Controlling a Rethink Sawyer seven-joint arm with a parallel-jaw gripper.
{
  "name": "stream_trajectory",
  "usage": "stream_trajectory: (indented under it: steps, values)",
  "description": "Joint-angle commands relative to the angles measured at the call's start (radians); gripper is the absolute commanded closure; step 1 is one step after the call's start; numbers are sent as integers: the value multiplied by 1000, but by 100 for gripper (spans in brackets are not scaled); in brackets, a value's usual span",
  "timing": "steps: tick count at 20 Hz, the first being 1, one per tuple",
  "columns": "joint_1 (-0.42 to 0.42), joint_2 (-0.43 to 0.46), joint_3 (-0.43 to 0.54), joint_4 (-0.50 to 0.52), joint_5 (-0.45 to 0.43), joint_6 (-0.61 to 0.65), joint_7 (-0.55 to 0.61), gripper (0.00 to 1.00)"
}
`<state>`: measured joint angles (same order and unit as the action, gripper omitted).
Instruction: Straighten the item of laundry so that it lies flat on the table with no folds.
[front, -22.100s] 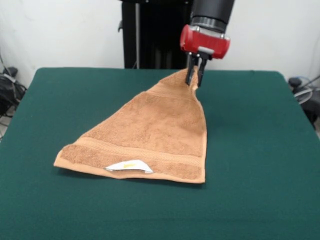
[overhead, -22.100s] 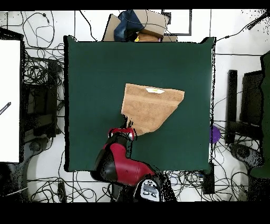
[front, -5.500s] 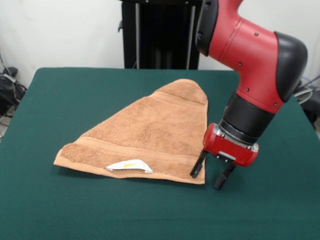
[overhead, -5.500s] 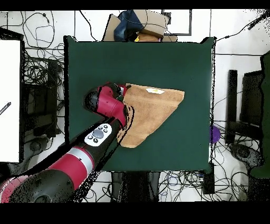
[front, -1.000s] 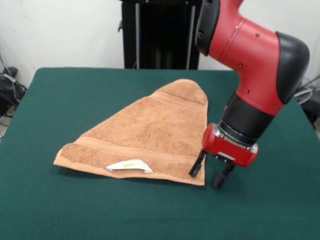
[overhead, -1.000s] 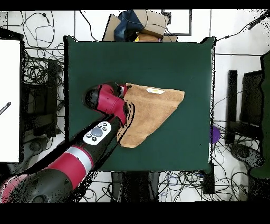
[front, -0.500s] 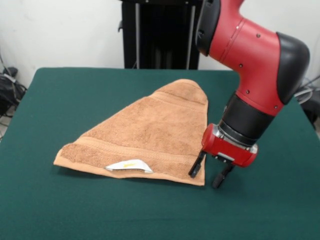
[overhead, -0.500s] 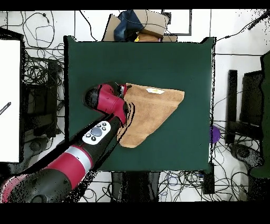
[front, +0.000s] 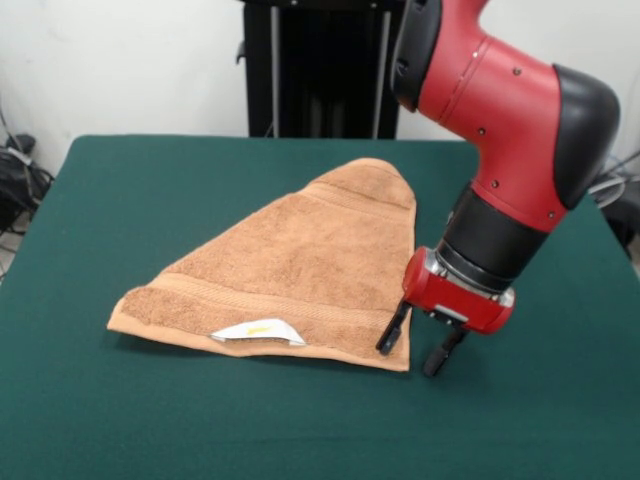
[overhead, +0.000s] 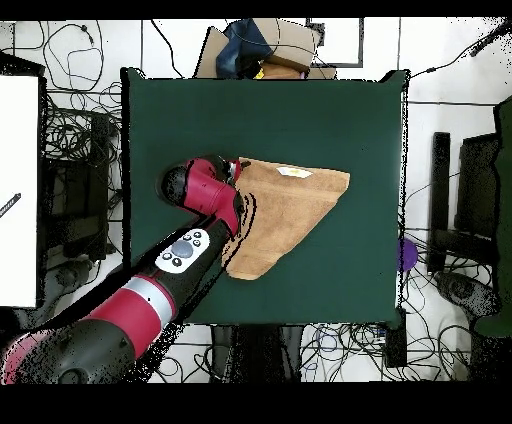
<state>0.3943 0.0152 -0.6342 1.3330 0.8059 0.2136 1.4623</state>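
The tan terry towel (front: 300, 265) lies on the dark green table (front: 140, 190), folded over into a rough triangle. Its wide band with the white label (front: 258, 331) faces the camera and its narrow end points toward the pedestal. In the overhead view the towel (overhead: 285, 210) lies near the table's (overhead: 330, 120) middle. My gripper (front: 412, 346) is open and empty, low over the towel's near right corner. One finger (front: 391, 331) is at the towel's edge, the other (front: 440, 352) stands off it over bare table. In the overhead view the gripper (overhead: 232, 168) is at the towel's upper left corner.
The red and black arm (front: 500, 130) reaches down over the table's right side in the front view. The black pedestal (front: 310, 65) stands behind the table. Cables and boxes (overhead: 265, 45) lie on the floor around the table.
In the last second the gripper has stayed still at the towel's corner. The towel has not moved. 22 s ago the gripper held the towel's far end raised; it now lies released.
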Motion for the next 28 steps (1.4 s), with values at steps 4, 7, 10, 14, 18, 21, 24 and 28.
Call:
stream_trajectory:
  steps: [4,7,10,14,18,21,24,28]
  values:
    - [-1,65,74,7,-44,144,250,0]
    - [-4,67,76,7,-45,137,246,0]
    - [-5,65,80,13,-47,127,241,0]
    - [-12,66,85,10,-49,118,234,0]
    - [-11,66,83,16,-51,113,232,0]
    - [-11,67,81,18,-53,110,230,0]
    - [-13,71,75,12,-53,111,229,0]
    - [-18,66,72,13,-59,112,220,0]
